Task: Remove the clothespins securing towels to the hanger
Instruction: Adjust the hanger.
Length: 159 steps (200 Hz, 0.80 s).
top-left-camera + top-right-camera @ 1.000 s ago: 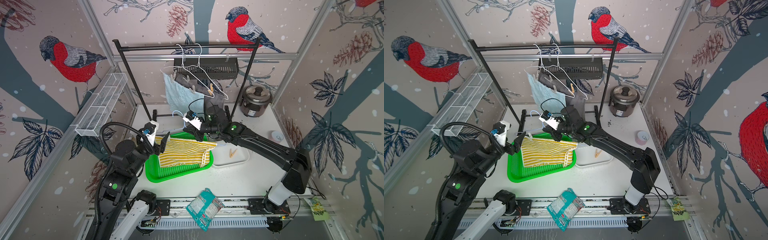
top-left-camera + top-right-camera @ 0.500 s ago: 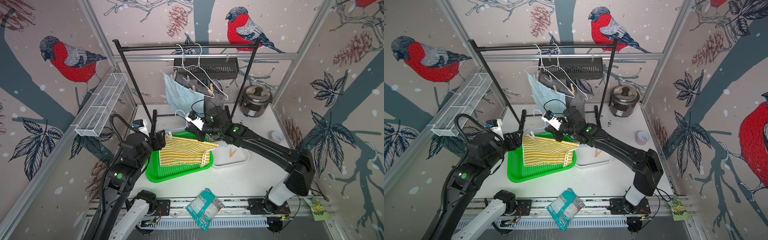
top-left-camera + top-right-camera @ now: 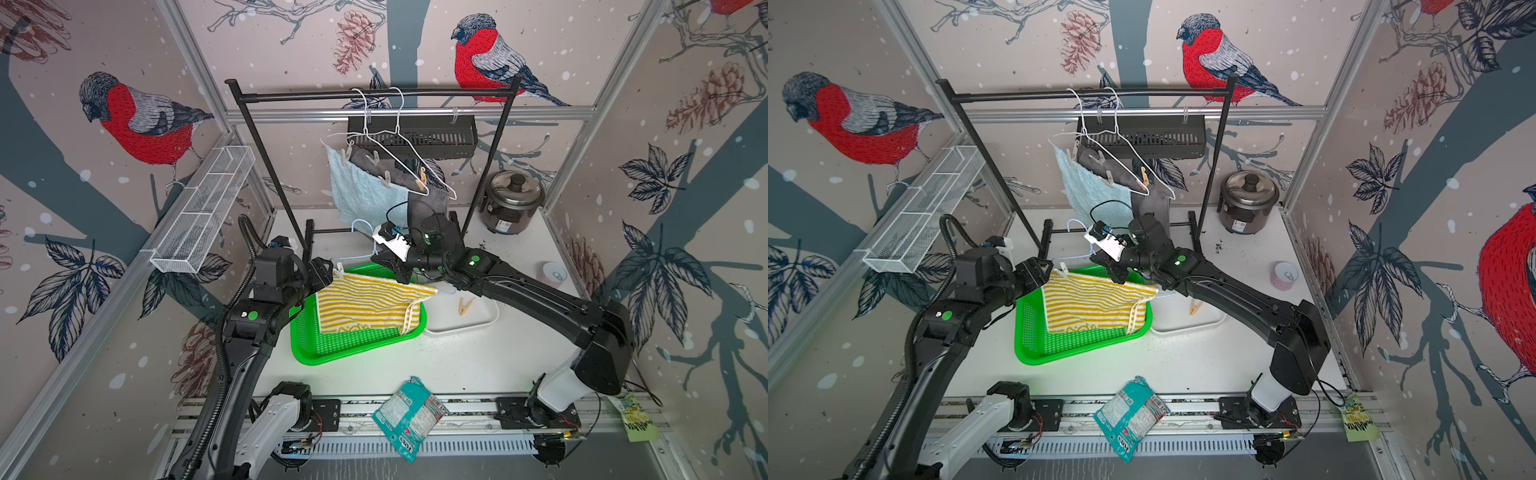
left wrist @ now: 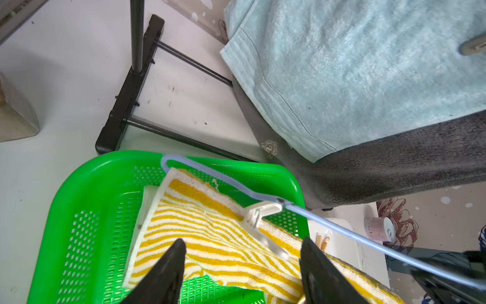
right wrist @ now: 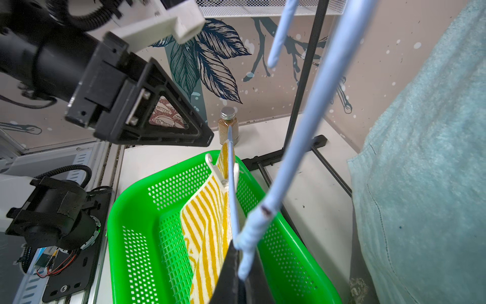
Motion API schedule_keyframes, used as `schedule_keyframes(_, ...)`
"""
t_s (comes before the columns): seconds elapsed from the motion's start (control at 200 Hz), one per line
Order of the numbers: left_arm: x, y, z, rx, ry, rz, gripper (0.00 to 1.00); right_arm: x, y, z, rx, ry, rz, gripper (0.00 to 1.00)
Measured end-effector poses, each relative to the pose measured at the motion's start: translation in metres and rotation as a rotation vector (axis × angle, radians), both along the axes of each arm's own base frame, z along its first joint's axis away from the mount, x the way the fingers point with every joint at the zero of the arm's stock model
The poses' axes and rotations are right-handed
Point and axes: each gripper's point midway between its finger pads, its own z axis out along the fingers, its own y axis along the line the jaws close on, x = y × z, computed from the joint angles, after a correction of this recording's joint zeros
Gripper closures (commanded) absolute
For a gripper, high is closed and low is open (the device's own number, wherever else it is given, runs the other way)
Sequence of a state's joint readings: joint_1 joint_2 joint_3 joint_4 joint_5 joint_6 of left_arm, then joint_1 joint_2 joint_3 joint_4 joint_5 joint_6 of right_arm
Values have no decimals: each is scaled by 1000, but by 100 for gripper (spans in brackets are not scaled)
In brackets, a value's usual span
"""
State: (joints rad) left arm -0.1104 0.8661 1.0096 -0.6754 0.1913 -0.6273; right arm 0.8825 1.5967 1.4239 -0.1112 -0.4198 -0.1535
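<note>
And the left arm has swung in from the basket's side: its left gripper (image 4: 242, 244) is now up at the towel's near corner, jaws open but a touch narrower than a second ago, holding nothing. The white plastic clothespin (image 4: 259, 213) sits just ahead of the black wedge-shaped fingers, its handle ends reaching in between the tips, nearer one of them. It looks set for a squeeze-and-pull. Across from it, the right gripper (image 5: 236, 276) has not budged, clamped shut on the twisted neck of the blue hanger (image 4: 342, 230), a thin coated wire. The yellow-and-white striped towel (image 3: 365, 299), nubby terry, drapes from that wire into the perforated green basket (image 3: 307, 353). One V-shaped wooden clothespin (image 3: 465, 306) already lies in the smooth white tray (image 3: 478, 324). Behind, the fluffy light blue towel (image 3: 357, 191) and the dark grey towel (image 3: 432, 195) remain pegged on the rack (image 3: 374, 93), so plenty is left to do.
</note>
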Motion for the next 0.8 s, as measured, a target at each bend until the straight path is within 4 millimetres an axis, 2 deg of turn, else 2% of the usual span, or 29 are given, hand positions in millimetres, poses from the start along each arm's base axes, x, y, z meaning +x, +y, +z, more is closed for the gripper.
schedule_keyframes(0.14, 2, -10, 1, -57, -4, -56, 35, 0, 0, -1, -1, 1, 0, 99)
schedule_keyframes(0.285, 0, -16, -9, -85, 20, -89, 38, -1, 0, -2, 1, 2, 5, 99)
schedule_keyframes(0.535, 3, -17, -11, -84, 18, -92, 45, -2, 0, -2, 1, 2, 8, 98)
schedule_keyframes(0.795, -7, -15, -19, -56, 25, -102, 53, -2, 0, -1, 2, 0, 6, 98)
